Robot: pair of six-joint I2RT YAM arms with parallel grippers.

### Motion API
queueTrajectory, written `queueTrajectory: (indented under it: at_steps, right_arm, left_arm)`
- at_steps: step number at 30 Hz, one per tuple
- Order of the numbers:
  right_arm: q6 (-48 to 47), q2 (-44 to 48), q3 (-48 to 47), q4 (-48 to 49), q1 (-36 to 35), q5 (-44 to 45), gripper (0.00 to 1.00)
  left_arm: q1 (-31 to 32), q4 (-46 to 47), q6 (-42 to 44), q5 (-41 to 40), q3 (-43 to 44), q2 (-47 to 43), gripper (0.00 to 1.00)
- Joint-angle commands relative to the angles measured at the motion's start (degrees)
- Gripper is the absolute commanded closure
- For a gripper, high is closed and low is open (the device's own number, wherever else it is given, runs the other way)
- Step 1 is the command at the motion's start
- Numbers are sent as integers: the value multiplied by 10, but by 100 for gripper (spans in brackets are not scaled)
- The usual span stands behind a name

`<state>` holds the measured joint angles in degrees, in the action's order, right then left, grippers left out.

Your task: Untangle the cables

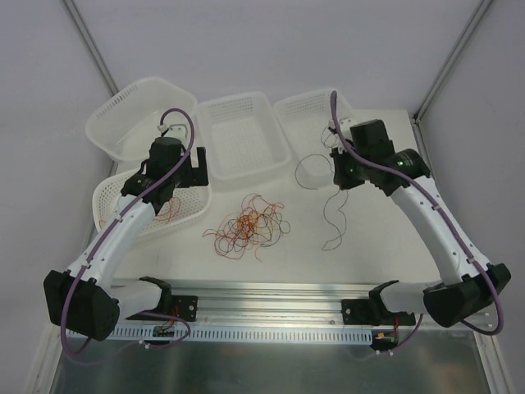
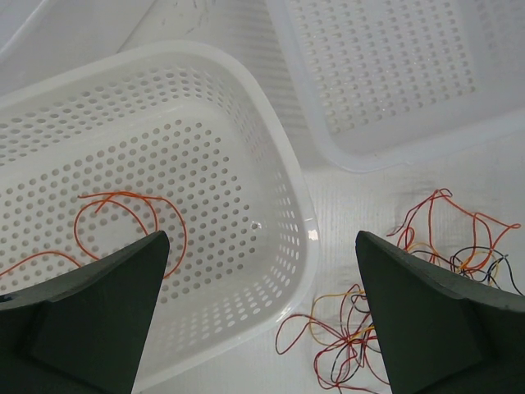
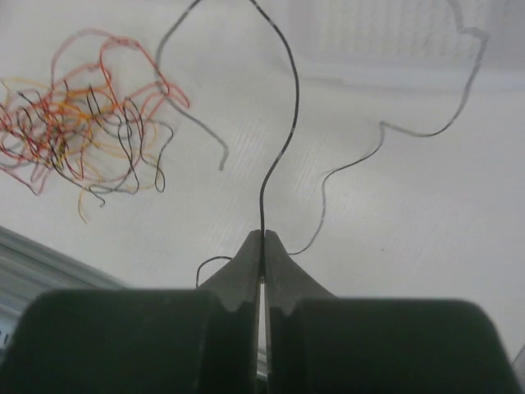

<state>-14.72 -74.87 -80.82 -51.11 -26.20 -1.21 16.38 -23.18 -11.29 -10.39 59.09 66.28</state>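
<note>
A tangle of thin red, orange and black cables (image 1: 248,223) lies on the table in the middle; it also shows in the right wrist view (image 3: 82,131) and the left wrist view (image 2: 340,328). My right gripper (image 1: 335,182) (image 3: 262,238) is shut on a single black cable (image 3: 287,123), which loops ahead of the jaws and trails down onto the table (image 1: 335,222), apart from the tangle. My left gripper (image 1: 197,168) (image 2: 262,312) is open and empty above the near-left basket (image 2: 308,238). A red-orange cable (image 2: 123,209) lies in that basket (image 1: 111,193).
Three more white perforated baskets stand at the back: one at the left (image 1: 123,115), one in the middle (image 1: 242,135) (image 2: 394,156), one at the right (image 1: 303,107). A metal rail (image 1: 271,300) runs along the near edge.
</note>
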Motion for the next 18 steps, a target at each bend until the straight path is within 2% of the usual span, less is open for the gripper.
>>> queueTrajectory:
  at_steps: [1, 2, 7, 13, 18]
  right_arm:
    - [-13, 13, -111, -61, -1, 73, 99]
    - [-16, 5, -174, -59, -2, 81, 99]
    - [-50, -56, -321, 0, 0, 143, 99]
    - [-59, -162, -385, 115, 31, 161, 99]
    - [-44, -256, -406, 169, 74, 176, 99]
  left_arm:
    - [-6, 13, -5, 17, -5, -14, 1]
    - [-6, 13, -4, 18, -5, -14, 1]
    - [-6, 13, -3, 13, -6, -15, 1]
    - [-6, 13, 0, 11, -6, -14, 1]
    - [-6, 13, 0, 14, -6, -12, 1]
